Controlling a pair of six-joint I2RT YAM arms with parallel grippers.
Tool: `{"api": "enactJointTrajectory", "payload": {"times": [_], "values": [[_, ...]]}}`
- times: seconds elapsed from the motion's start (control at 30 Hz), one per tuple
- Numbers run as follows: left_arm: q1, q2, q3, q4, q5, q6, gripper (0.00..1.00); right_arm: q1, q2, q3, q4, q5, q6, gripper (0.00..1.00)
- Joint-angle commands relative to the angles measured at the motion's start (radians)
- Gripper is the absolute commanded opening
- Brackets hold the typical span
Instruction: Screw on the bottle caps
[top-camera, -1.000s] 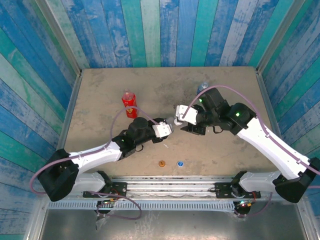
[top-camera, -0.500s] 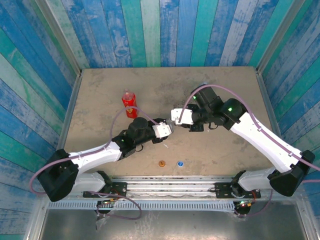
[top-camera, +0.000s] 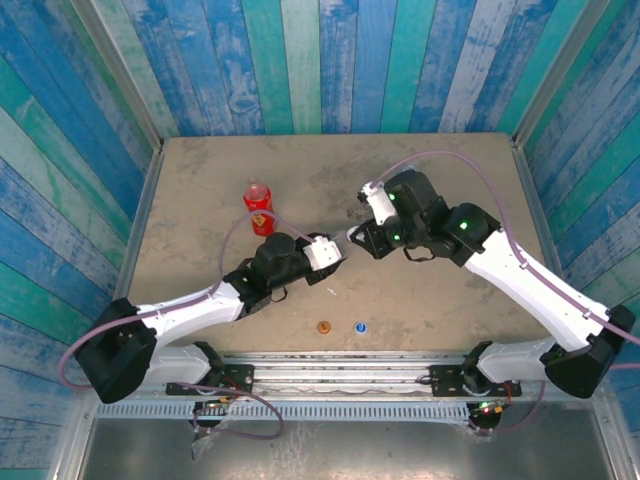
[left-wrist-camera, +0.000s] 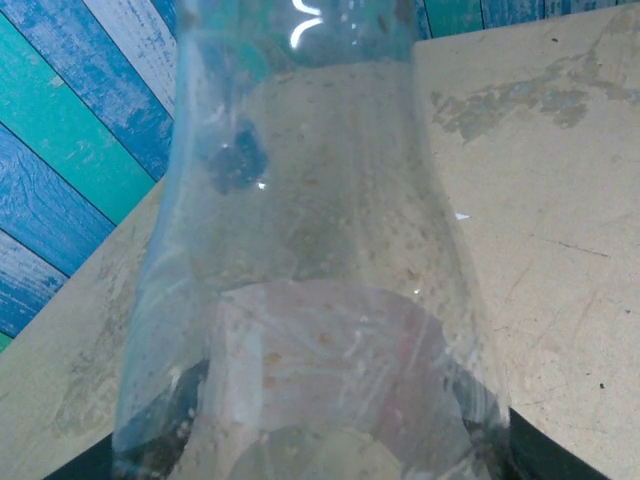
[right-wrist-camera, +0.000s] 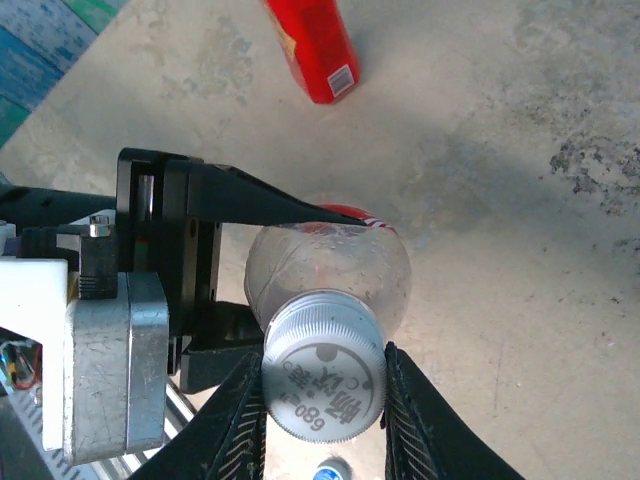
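Note:
My left gripper (top-camera: 331, 252) is shut on the clear bottle with the red label (left-wrist-camera: 310, 300), holding it near the table's middle. Its shoulder and label fill the left wrist view. The white cap (right-wrist-camera: 325, 372) sits on that bottle's neck, and my right gripper (right-wrist-camera: 325, 392) is shut on it, one finger on each side. From above, the right gripper (top-camera: 353, 236) meets the left one over the bottle. The all-red bottle (top-camera: 258, 208) stands at the back left, also the all-red bottle (right-wrist-camera: 312, 45). The orange cap (top-camera: 323, 327) and the blue cap (top-camera: 359, 326) lie near the front edge. The blue-label bottle is hidden.
A small white scrap (top-camera: 331, 291) lies on the brown tabletop (top-camera: 200, 180) just in front of the left gripper. Blue and green plank walls close in the back and both sides. The right arm (top-camera: 500, 265) stretches across the right half of the table.
The right wrist has turned over the bottle's top, its white housing swinging from the left towards the back. The left arm has held the bottle nearly still.

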Motion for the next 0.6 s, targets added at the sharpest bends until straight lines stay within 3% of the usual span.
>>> {"api": "enactJointTrajectory", "payload": {"times": [0.0,0.07,0.2,0.3,0.43,0.57], "values": [[-0.013,-0.049,-0.017,0.025,0.054,0.020,0.39,-0.022,-0.058,-0.031,0.077,0.002,-0.041,0.25],[-0.013,-0.060,-0.025,0.029,0.060,0.038,0.38,-0.022,-0.085,-0.054,0.047,-0.033,-0.308,0.37],[-0.013,-0.073,-0.031,0.015,0.046,0.074,0.37,-0.022,-0.138,-0.069,-0.024,-0.069,-0.764,0.50],[-0.015,-0.085,-0.045,0.015,0.052,0.101,0.37,-0.023,-0.154,-0.051,-0.044,-0.118,-0.983,0.50],[-0.015,-0.095,-0.051,0.022,0.063,0.122,0.36,-0.023,-0.076,0.037,-0.140,-0.129,-1.149,0.50],[-0.015,-0.101,-0.056,0.019,0.058,0.133,0.36,-0.023,0.011,0.110,-0.231,-0.165,-1.210,0.48]]}}
